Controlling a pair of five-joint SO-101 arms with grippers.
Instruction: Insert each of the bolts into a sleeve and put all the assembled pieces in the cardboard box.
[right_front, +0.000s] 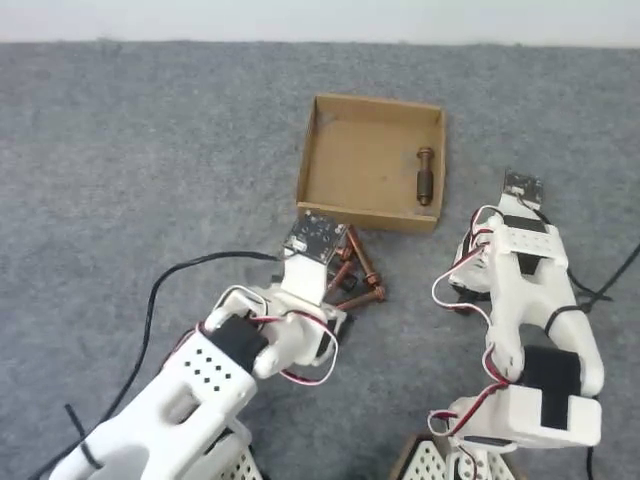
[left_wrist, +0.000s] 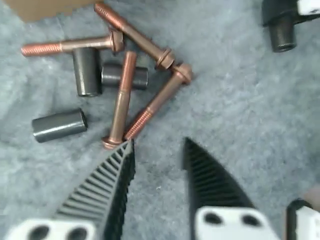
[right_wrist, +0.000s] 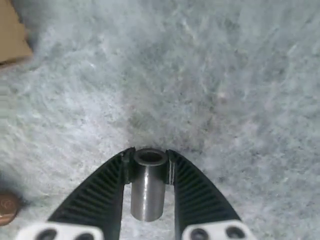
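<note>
Several copper bolts (left_wrist: 120, 100) and three dark sleeves (left_wrist: 59, 124) lie in a loose heap on the grey carpet, seen as a cluster of bolts (right_front: 355, 275) just in front of the cardboard box (right_front: 318, 150). My left gripper (left_wrist: 157, 150) is open, its fingertips held above the carpet near the bolts. My right gripper (right_wrist: 149, 155) is shut on a dark sleeve (right_wrist: 148, 185), held low over the carpet to the right of the heap; that sleeve (left_wrist: 282, 30) also appears in the left wrist view. One assembled piece (right_front: 425, 175) lies inside the box by its right wall.
A corner of the box (right_wrist: 12, 35) and a bolt head (right_wrist: 6, 207) sit at the edges of the right wrist view. A black cable (right_front: 170, 275) trails on the carpet left of the left arm. Open carpet lies between the two arms.
</note>
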